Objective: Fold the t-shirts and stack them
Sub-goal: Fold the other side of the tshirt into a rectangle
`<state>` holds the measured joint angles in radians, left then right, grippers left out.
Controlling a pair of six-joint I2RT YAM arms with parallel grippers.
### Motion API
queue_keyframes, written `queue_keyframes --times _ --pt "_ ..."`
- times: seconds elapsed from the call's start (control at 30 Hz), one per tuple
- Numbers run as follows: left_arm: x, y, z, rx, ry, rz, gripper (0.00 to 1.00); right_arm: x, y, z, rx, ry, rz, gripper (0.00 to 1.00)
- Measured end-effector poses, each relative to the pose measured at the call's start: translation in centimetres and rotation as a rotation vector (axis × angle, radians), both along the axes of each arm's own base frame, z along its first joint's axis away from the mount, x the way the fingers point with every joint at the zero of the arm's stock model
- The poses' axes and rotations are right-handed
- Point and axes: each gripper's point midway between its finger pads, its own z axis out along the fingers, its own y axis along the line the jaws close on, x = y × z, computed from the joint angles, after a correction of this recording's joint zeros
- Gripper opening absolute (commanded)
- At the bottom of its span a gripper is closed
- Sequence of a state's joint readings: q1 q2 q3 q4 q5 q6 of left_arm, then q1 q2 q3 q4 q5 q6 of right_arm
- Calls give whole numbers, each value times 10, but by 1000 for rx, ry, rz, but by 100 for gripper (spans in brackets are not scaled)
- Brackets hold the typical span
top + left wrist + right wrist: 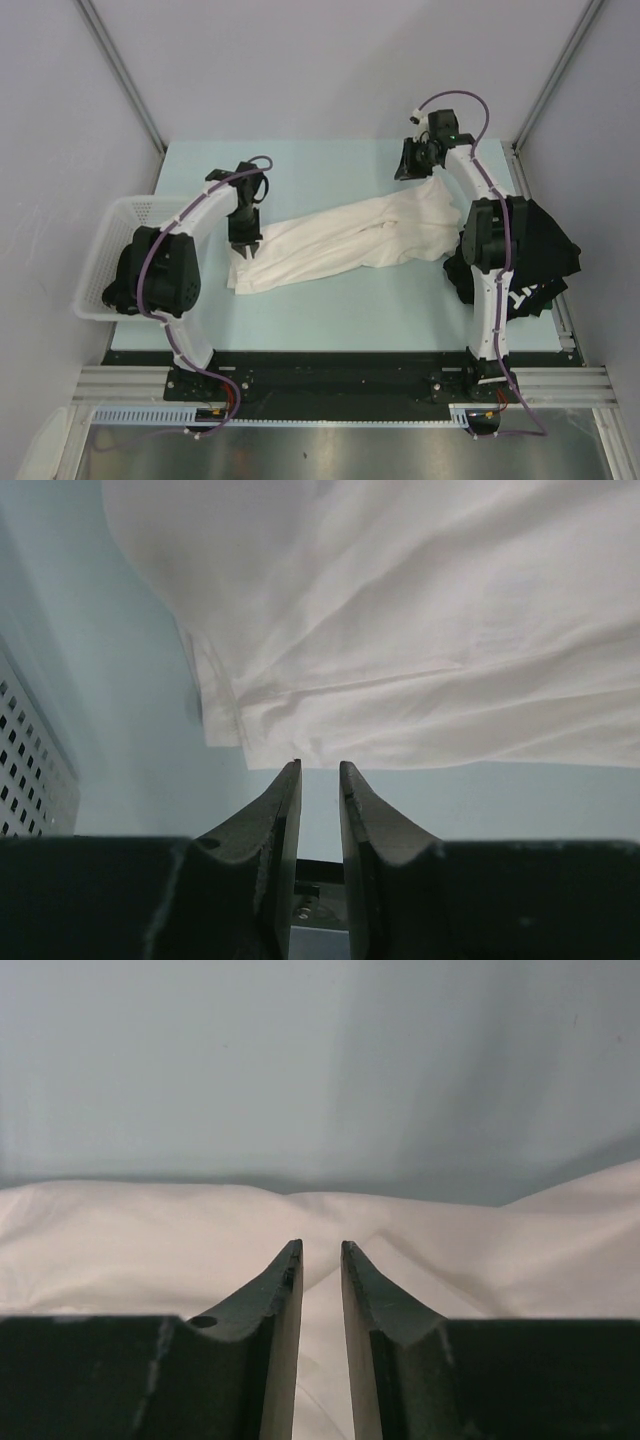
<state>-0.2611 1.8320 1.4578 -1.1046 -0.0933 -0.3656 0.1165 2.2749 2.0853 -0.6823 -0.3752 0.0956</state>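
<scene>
Diagonally, the cream t-shirt (350,240) spans left gripper (320,770) to right gripper (320,1248), both narrowly parted, empty.

Overhead plus two wrist close-ups.
Top camera overlooks the whole worktop (330,320) from behind; wrist cameras peer past left claw (320,765) and right claw (320,1245) at the shared t-shirt (340,245).

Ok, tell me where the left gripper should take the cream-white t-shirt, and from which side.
I'd pinch the cream-white t-shirt at its hemmed corner, the end nearest the left gripper. Come in low from the white mesh basket side: that edge lies flat with bare table before it, and the open jaws face it.
</scene>
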Motion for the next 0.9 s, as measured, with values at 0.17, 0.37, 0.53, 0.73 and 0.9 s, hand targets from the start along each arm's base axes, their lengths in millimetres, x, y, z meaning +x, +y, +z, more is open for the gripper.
queue_keyframes --times 0.17,0.37,0.53,0.73,0.9 --pt "-8 2 -1 3 9 -1 27 -2 -2 -16 -7 29 7 31" --pt "-12 3 -5 6 22 0 27 -4 -7 -19 -12 44 12 33" --pt "-12 3 -5 5 22 0 27 -12 -8 -23 -15 76 17 33" --pt "-12 2 -5 1 22 -2 27 -19 -8 -27 -21 104 30 33" --pt "-12 -2 -5 -8 20 -8 27 -26 -9 -35 -27 134 34 33"
